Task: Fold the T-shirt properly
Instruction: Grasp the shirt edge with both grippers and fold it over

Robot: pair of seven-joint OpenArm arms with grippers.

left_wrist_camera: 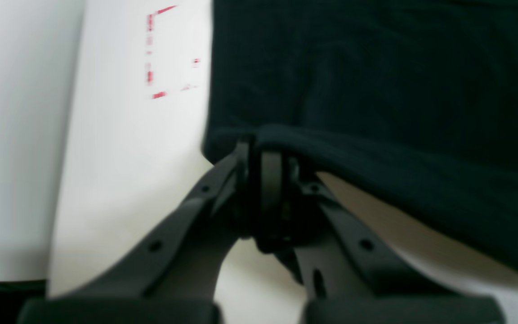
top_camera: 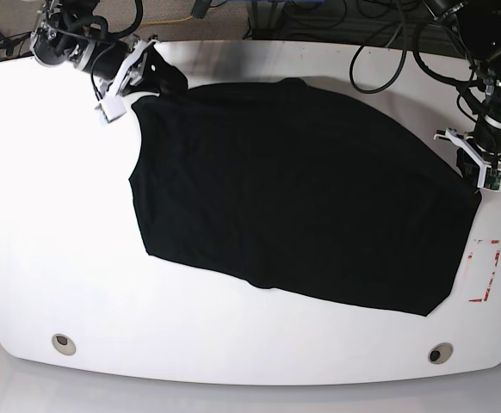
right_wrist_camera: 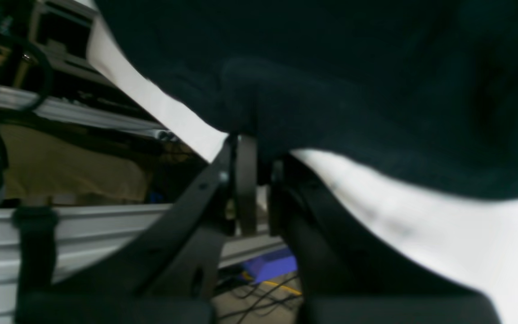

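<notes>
The black T-shirt (top_camera: pixel 293 189) lies spread across the white table (top_camera: pixel 52 241), plain side up; no lettering or print patch shows. My left gripper (top_camera: pixel 473 179) at the table's right side is shut on the shirt's right edge; the left wrist view shows the fingers (left_wrist_camera: pixel 268 166) pinching a rolled hem (left_wrist_camera: pixel 376 166), lifted well off the table. My right gripper (top_camera: pixel 157 76) at the far left corner is shut on the shirt's corner; the right wrist view shows its fingers (right_wrist_camera: pixel 246 180) clamped on the black cloth (right_wrist_camera: pixel 331 90).
Red dashed markings (top_camera: pixel 487 271) are on the table near the right edge, also in the left wrist view (left_wrist_camera: pixel 164 54). Two round holes (top_camera: pixel 62 343) (top_camera: pixel 440 353) sit near the front edge. Cables (top_camera: pixel 388 43) and frame rails lie beyond the far edge.
</notes>
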